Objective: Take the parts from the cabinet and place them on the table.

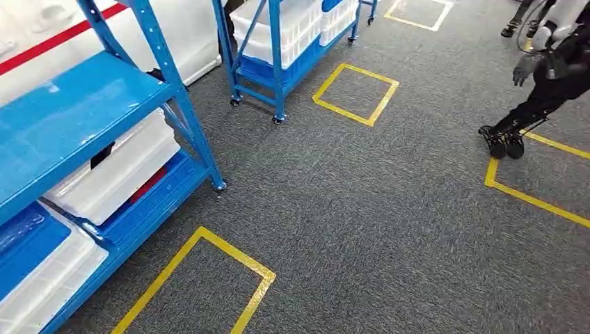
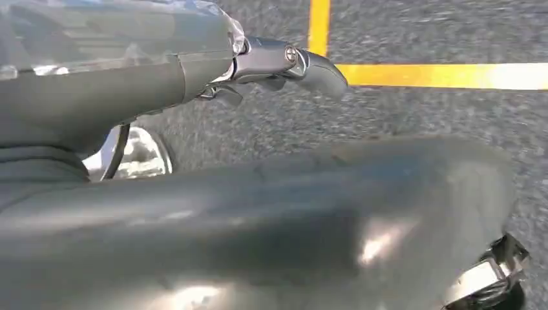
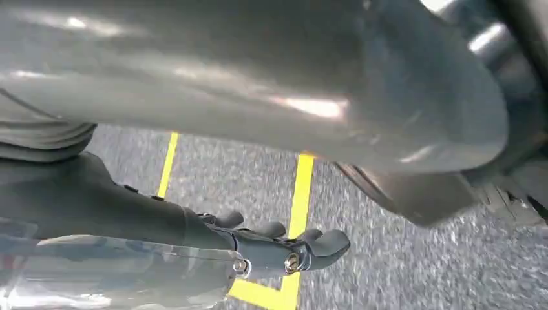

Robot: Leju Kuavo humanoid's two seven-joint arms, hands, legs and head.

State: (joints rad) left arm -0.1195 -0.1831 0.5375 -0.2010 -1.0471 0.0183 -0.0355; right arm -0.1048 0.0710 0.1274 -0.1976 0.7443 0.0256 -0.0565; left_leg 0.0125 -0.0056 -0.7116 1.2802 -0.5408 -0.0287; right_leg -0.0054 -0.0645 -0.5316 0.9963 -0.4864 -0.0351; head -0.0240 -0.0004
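Looking down from the head view, a blue shelving cabinet (image 1: 83, 118) stands at the left on grey carpet (image 1: 362, 209), its lower shelves carrying white plastic bins (image 1: 115, 174) in which any parts are hidden, so where the parts lie cannot be told. A second blue rack (image 1: 278, 42) holding more white bins stands farther back on castors. Yellow tape squares (image 1: 356, 94) mark the carpet. Another robot (image 1: 549, 76) in black stands at the far right beside a tape line.

In the left wrist view, the left robot hand (image 2: 284, 64) hangs over the carpet near a yellow tape corner (image 2: 320, 64), fingers loosely extended and holding nothing.

In the right wrist view, the right robot hand (image 3: 284, 245) hangs above another yellow tape line (image 3: 298, 194), fingers spread apart and empty.
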